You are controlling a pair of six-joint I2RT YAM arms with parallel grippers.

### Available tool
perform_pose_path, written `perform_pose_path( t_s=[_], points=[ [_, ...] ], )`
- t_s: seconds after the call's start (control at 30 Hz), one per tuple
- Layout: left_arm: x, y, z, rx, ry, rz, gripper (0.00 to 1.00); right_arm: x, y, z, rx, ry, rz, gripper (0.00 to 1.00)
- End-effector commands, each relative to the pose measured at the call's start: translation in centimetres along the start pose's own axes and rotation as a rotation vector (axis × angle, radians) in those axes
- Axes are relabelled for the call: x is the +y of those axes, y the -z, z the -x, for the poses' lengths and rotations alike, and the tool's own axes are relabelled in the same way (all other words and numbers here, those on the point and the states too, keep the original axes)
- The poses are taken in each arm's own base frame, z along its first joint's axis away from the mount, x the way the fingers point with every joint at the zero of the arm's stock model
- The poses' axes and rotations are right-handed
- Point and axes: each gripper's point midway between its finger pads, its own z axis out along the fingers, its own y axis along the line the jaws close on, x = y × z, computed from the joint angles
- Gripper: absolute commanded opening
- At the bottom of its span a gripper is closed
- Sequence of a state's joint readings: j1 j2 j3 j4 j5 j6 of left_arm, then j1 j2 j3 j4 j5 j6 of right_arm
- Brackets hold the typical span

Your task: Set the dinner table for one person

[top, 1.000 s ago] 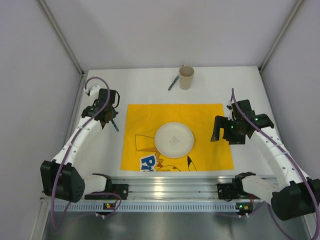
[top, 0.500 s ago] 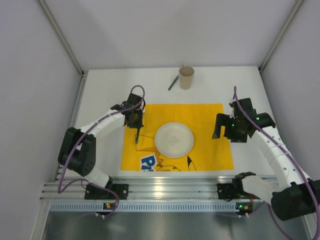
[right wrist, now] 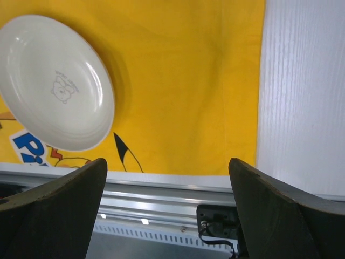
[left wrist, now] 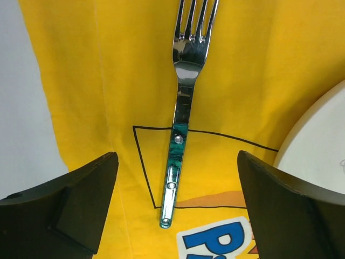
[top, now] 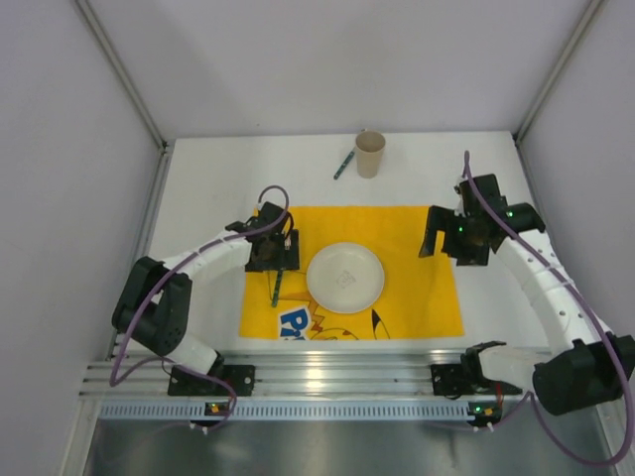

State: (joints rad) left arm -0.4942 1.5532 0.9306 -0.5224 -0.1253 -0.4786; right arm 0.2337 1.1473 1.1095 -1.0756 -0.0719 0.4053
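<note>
A fork [left wrist: 180, 116] with a green handle lies flat on the yellow cartoon-printed cloth [top: 417, 258], just left of the white plate [top: 344, 277]. In the top view the fork [top: 277, 286] runs roughly front to back. My left gripper [top: 275, 258] hovers over it, open, its fingers [left wrist: 81, 199] standing wide on either side of the handle without touching. My right gripper [top: 444, 246] hangs open and empty above the cloth's right edge. In its wrist view the plate [right wrist: 56, 81] is at the upper left. The white dinner table [top: 198, 188] lies under everything.
A tan paper cup [top: 370, 154] stands at the back of the table, with another green-handled utensil [top: 343, 165] lying just left of it. The aluminium rail [top: 327, 372] with the arm bases runs along the near edge. Grey walls close in both sides.
My left arm swung from the table left of the cloth to over the cloth with the fork, laid it beside the plate and opened. The right gripper drifted slightly toward the back.
</note>
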Motion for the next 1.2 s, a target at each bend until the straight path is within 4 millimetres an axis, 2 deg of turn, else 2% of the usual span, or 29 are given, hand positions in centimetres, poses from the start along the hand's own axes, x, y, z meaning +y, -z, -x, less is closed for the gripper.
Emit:
perform_pose_path(
  t_s=[0.0,0.03,0.07,0.1,0.13,0.17,0.2,0.23,0.27,0.3,0.33,0.37,0.4,0.43,0.47,0.5,0.53,0.6,0.63,0.7,0.73,0.87,0.93,0.97,1.0,1.03,1.07,1.13,1.17],
  points=[
    [-0.8,2.0,2.8,-0.126,0.087,-0.026,0.99,2.9,0.6,4.6,-0.074,-0.006,0.071,0.96],
    [-0.7,2.6,3.0,-0.131,0.096,-0.021,0.99,4.3,1.5,6.7,-0.122,0.000,0.117,0.96],
    [-1.0,3.4,4.0,-0.158,0.110,-0.028,0.99,5.2,0.6,7.9,-0.106,-0.007,0.136,0.96],
    [-1.2,3.9,4.4,-0.167,0.111,-0.037,0.99,7.4,1.7,10.6,-0.166,0.005,0.220,0.97],
    [-1.7,5.1,5.7,-0.202,0.117,-0.058,0.99,8.4,1.6,11.8,-0.178,-0.002,0.251,0.98],
    [-1.8,5.7,5.9,-0.199,0.117,-0.061,0.99,9.2,-0.1,13.1,-0.154,-0.013,0.262,0.98],
    [-2.0,6.2,6.3,-0.206,0.112,-0.073,0.99,10.9,0.8,15.6,-0.209,-0.004,0.318,0.98],
    [-2.4,7.2,7.0,-0.215,0.107,-0.090,0.99,11.5,0.2,16.9,-0.209,-0.016,0.330,0.98],
    [-2.7,7.8,7.2,-0.216,0.099,-0.105,0.99,11.9,-2.7,17.9,-0.161,-0.034,0.321,0.99],
    [-3.0,8.2,7.6,-0.223,0.094,-0.121,0.99,13.2,-2.1,20.4,-0.202,-0.034,0.366,0.99],
    [-3.4,9.0,8.2,-0.234,0.091,-0.141,0.99,13.5,-3.0,21.7,-0.203,-0.068,0.371,0.98],
    [-3.6,9.4,8.4,-0.239,0.077,-0.158,0.99,13.4,-6.5,22.6,-0.158,-0.100,0.357,0.98],
    [-4.4,9.8,8.3,-0.230,0.064,-0.200,0.99,14.2,-6.0,25.2,-0.216,-0.110,0.395,0.98],
    [-4.6,10.1,8.6,-0.237,0.053,-0.215,0.99,14.5,-7.0,26.4,-0.217,-0.154,0.408,0.98],
    [-4.6,10.3,8.6,-0.240,0.031,-0.218,0.99,14.4,-10.2,27.0,-0.184,-0.185,0.403,0.97],
    [-4.6,10.6,8.7,-0.250,0.023,-0.221,0.99,15.1,-9.8,29.6,-0.246,-0.194,0.451,0.97],
    [-4.4,10.5,8.7,-0.252,0.006,-0.218,0.99,14.9,-12.5,30.1,-0.222,-0.246,0.451,0.96],
    [-4.5,10.4,8.4,-0.247,-0.015,-0.228,0.99,15.6,-12.8,32.7,-0.291,-0.265,0.486,0.96],
    [-4.4,10.3,8.3,-0.245,-0.020,-0.229,0.99,15.3,-14.8,33.1,-0.283,-0.307,0.475,0.96],
    [-4.4,10.0,8.1,-0.236,-0.030,-0.231,0.99,15.3,-15.4,34.7,-0.333,-0.337,0.479,0.95],
    [-4.3,9.7,8.0,-0.227,-0.029,-0.232,0.99,15.1,-16.9,34.7,-0.324,-0.371,0.466,0.94],
    [-4.1,8.8,8.5,-0.211,-0.039,-0.212,0.99,13.7,-18.0,36.5,-0.397,-0.419,0.388,0.89],
    [-4.0,8.0,9.2,-0.199,-0.048,-0.191,0.99,12.6,-18.6,36.8,-0.429,-0.416,0.325,0.79],
    [-3.6,7.6,9.6,-0.199,-0.047,-0.167,0.99,11.6,-18.7,36.6,-0.429,-0.423,0.276,0.67],
    [-3.4,7.4,10.0,-0.193,-0.045,-0.153,0.99,11.2,-18.8,36.4,-0.427,-0.416,0.250,0.41],
    [-3.4,7.7,11.1,-0.203,-0.036,-0.148,0.99,10.9,-18.3,36.4,-0.435,-0.394,0.234,0.31],
    [-3.3,6.9,11.0,-0.175,-0.033,-0.135,0.99,10.6,-18.0,36.3,-0.436,-0.382,0.217,0.16],
    [-3.7,6.4,11.8,-0.170,-0.023,-0.152,0.99,10.4,-17.0,36.5,-0.452,-0.345,0.209,0.03],
    [-4.0,5.5,11.8,-0.150,-0.021,-0.156,0.99,10.4,-16.0,36.8,-0.462,-0.337,0.219,0.00]
  ],
)
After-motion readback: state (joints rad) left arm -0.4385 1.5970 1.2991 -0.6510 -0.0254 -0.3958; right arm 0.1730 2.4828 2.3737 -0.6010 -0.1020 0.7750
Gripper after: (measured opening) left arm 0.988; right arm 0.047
